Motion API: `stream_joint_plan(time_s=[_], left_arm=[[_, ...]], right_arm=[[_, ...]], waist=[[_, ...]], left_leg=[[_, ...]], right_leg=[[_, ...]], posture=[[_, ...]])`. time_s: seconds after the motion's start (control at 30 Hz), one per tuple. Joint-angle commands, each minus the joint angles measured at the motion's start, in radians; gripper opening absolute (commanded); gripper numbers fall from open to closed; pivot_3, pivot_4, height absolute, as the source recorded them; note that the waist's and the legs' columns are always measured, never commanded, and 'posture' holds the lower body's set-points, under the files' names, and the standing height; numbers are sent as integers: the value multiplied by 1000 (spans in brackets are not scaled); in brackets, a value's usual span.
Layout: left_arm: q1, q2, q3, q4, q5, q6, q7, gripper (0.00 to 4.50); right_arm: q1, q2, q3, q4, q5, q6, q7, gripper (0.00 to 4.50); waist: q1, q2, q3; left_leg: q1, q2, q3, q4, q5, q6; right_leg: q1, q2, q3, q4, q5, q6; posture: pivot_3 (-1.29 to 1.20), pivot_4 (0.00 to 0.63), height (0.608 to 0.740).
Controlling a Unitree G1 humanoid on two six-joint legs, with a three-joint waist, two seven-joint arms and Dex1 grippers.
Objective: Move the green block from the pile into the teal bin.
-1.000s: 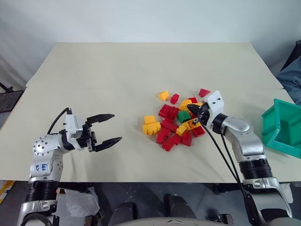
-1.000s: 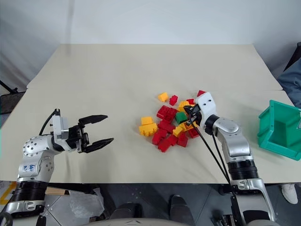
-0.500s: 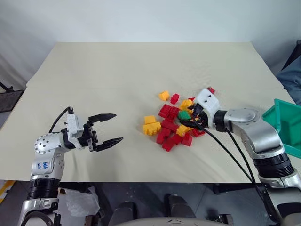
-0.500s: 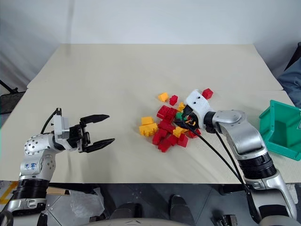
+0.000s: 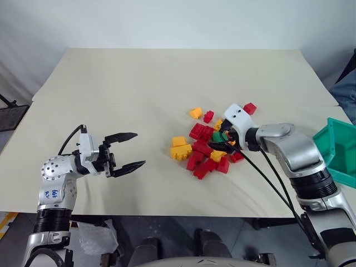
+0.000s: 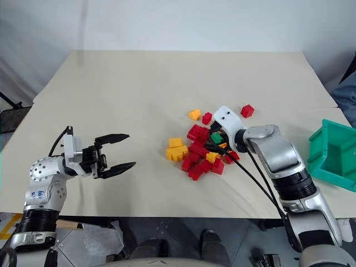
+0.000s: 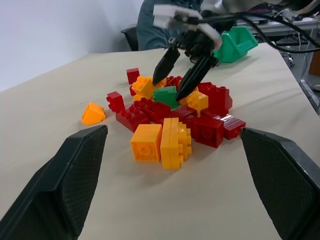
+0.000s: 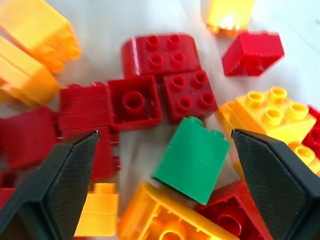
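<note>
So far the green block lies in the pile among red and yellow bricks, not lifted. The right gripper hangs just above it with jaws wide, one finger on each side. Grasping, lifting and carrying to the teal bin, well apart at the bench edge, are left. The left gripper waits with jaws wide, holding nothing.
</note>
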Motion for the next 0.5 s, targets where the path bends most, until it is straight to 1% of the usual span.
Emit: stream_joint_plan(time_s=[0.03,0.1,0.23,0.33,0.4,0.47,0.5], left_arm=[[19,0,18,-30,-12,-16,7,4500],[24,1,22,-32,-12,-19,12,4500],[31,0,22,-39,-13,-21,19,4500],[39,0,22,-44,-15,-23,23,4500],[37,1,23,-41,-15,-24,25,4500],[37,2,25,-39,-15,-26,26,4500],[38,2,25,-39,-16,-26,26,4500]], right_arm=[[-29,-15,10,14,-28,-14,4,4441],[-31,-11,21,37,-33,-13,9,4441],[-38,6,36,83,-41,-28,11,4441],[-47,12,47,101,-44,-19,23,3877],[-51,14,39,99,-41,-22,23,3243],[-50,11,24,81,-35,-36,25,2612],[-50,8,22,76,-35,-34,26,2612]], waist=[[-1,0,0],[-1,0,0],[0,0,0],[1,0,0],[1,0,0],[1,0,0],[1,0,0]], left_leg=[[-1,0,0,1,0,0],[-3,-1,2,1,0,0],[-4,-2,3,2,0,0],[-4,-2,3,4,0,1],[-5,-2,2,6,-1,1],[-6,-2,2,7,-1,1],[-6,-2,2,8,-1,1]], right_leg=[[-2,0,0,1,0,0],[-5,-2,-2,5,0,0],[-6,-4,-6,5,0,0],[-5,-7,-15,6,0,0],[-4,-9,-22,6,0,0],[-5,-10,-24,6,0,0],[-5,-10,-24,6,0,0]], posture=[[0,150,740],[0,150,740],[0,150,740],[0,150,740],[0,150,740],[0,150,740],[0,150,740]])
